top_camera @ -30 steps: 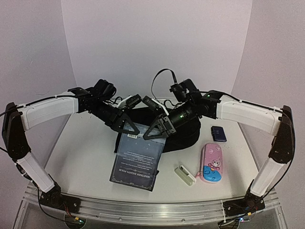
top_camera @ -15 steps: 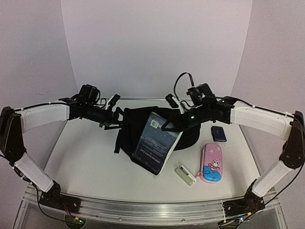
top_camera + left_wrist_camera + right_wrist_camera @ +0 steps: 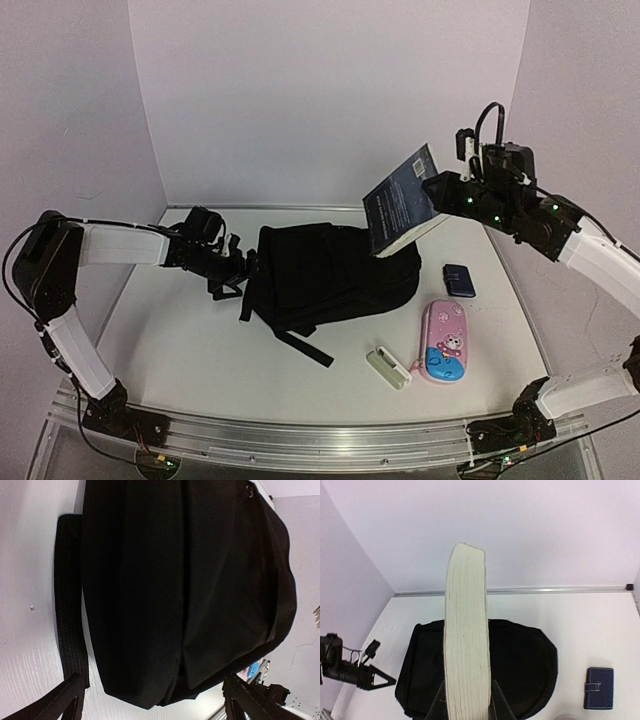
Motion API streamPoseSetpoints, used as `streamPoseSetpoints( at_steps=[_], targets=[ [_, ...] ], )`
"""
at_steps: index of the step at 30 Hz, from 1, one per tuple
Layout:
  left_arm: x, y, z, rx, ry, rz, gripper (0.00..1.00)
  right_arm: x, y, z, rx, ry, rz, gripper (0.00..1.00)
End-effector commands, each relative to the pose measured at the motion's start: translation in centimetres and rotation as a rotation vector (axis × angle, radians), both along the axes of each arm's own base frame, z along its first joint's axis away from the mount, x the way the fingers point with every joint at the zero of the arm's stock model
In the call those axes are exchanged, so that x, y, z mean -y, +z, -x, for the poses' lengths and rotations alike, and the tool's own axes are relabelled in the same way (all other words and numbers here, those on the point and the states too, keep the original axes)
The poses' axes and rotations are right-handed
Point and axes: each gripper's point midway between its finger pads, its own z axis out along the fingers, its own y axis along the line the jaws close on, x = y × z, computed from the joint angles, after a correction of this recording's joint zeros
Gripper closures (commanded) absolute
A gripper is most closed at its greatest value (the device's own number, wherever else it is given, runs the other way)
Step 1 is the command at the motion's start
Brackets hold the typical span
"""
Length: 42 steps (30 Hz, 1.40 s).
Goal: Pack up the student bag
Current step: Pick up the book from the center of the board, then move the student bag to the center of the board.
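Backpack (image 3: 330,270), large, black, soft fabric, lies flat on the white table (image 3: 180,330), straps trailing toward the near edge. Left gripper (image 3: 241,272) sits low at its left edge, fingers (image 3: 67,695) spread wide, the bag just beyond their tips, nothing held. Right gripper (image 3: 437,192) hangs high above the bag's right end, clamped on a thick dark-blue paperback book (image 3: 403,200).

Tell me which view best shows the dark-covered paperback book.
Top external: the dark-covered paperback book shows its back cover, held above the large black fabric backpack by the right end effector. Right wrist shows only its cream page edge. Left wrist shows none of it.
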Motion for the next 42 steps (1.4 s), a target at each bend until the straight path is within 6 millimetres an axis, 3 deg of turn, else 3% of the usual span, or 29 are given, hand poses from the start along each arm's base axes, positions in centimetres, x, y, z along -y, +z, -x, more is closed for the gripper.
streamPoseSetpoints(
  at_steps=[1, 5, 10, 12, 18, 24, 27, 30, 33, 37, 42],
  targets=[
    [1.4, -2.0, 0.3, -0.055, -0.003, 0.004, 0.11, 3.8, 4.8, -0.6, 0.149, -0.203, -0.097, 1.0],
    [2.1, -3.3, 0.6, -0.089, -0.007, 0.021, 0.34, 4.2, 4.8, -0.4, 0.153, -0.216, -0.098, 1.0],
    [1.7, -4.9, 0.5, -0.104, 0.012, -0.004, 0.78, 4.3, 5.1, -0.1, 0.158, -0.209, -0.106, 1.0],
    [0.9, -5.0, 0.0, -0.084, 0.031, -0.034, 0.91, 4.0, 5.3, 0.1, 0.162, -0.189, -0.104, 1.0],
    [-4.8, -4.0, -2.3, -0.016, 0.111, -0.127, 1.0, 4.0, 5.4, 0.5, 0.16, -0.175, -0.121, 1.0],
    [-11.8, -3.6, -7.5, 0.05, 0.195, -0.19, 1.0, 4.9, 4.6, 0.5, 0.146, -0.226, -0.126, 1.0],
    [-14.0, -2.4, -10.0, 0.118, 0.218, -0.28, 0.93, 5.6, 3.7, 0.2, 0.132, -0.274, -0.116, 1.0],
    [-14.8, 0.8, -11.6, 0.194, 0.236, -0.344, 0.59, 6.7, 2.9, 0.1, 0.119, -0.337, -0.096, 1.0],
    [-13.7, 4.7, -11.7, 0.314, 0.214, -0.4, 0.26, 7.3, 2.1, 0.1, 0.107, -0.374, -0.085, 1.0],
    [-8.0, 9.1, -9.8, 0.504, 0.078, -0.53, 0.08, 7.4, 0.5, -0.5, 0.08, -0.403, -0.069, 1.0],
    [2.1, 10.7, -5.4, 0.644, -0.204, -0.511, 0.03, 7.7, -1.1, -1.2, 0.046, -0.43, -0.065, 1.0]
  ],
)
